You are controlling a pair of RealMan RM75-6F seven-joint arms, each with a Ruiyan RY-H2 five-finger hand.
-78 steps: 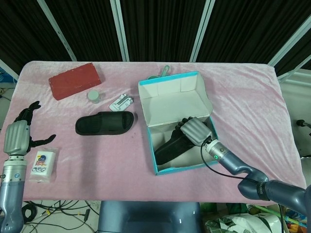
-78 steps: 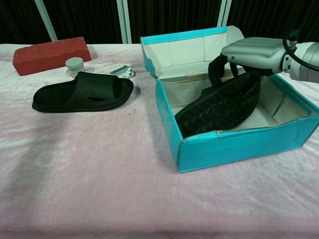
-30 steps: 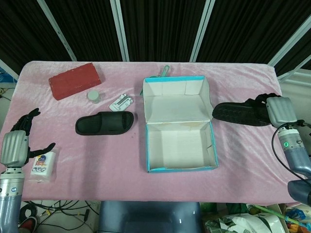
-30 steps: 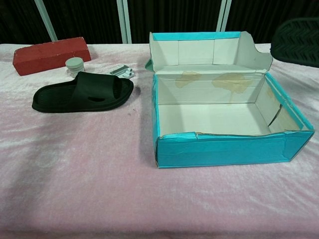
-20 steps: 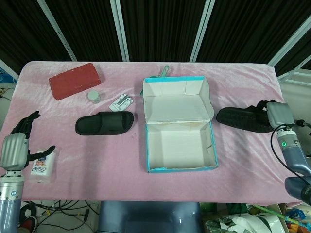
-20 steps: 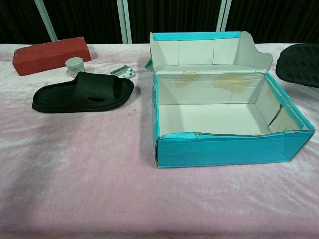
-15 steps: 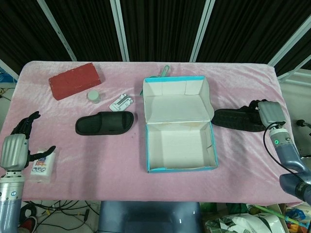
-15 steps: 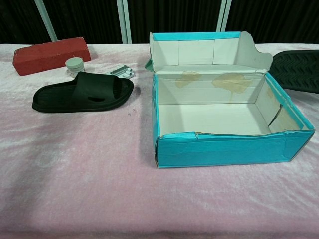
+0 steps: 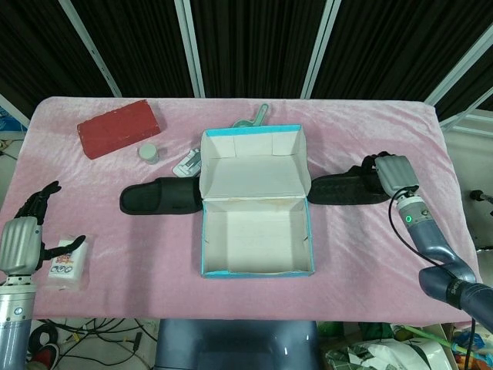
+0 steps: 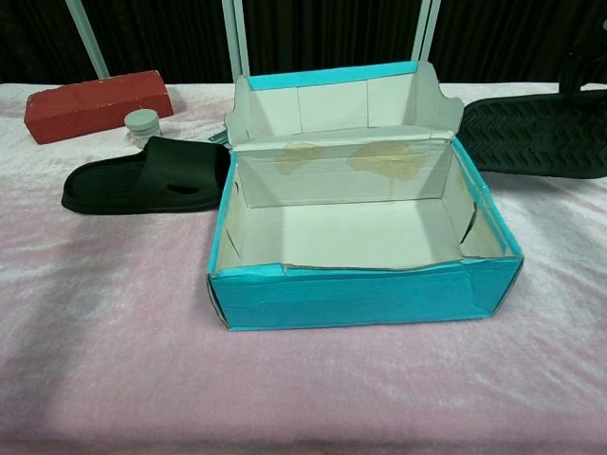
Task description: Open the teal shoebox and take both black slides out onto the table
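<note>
Shoebox (image 9: 256, 204) sits mid-table, lid up, nothing inside. Left slide (image 9: 160, 197) lies on the cloth (image 9: 370, 254), its toe end touching the box's left wall. Right slide (image 9: 344, 189) is sole-up in chest view, heel against the box's right side, toe end in my right hand (image 9: 393, 176), fingers wrapped over it. My left hand (image 9: 21, 239) hovers at the table's near left edge, fingers spread, holding nothing, beside a small packet (image 9: 68, 260).

- The right hand (image 9: 394, 174) grips the black slide (image 9: 343, 190), fingers (image 9: 373, 163) curled over its far edge.
- The left hand (image 9: 21, 239) hangs empty, back up, fingers (image 9: 37, 202) spread.
</note>
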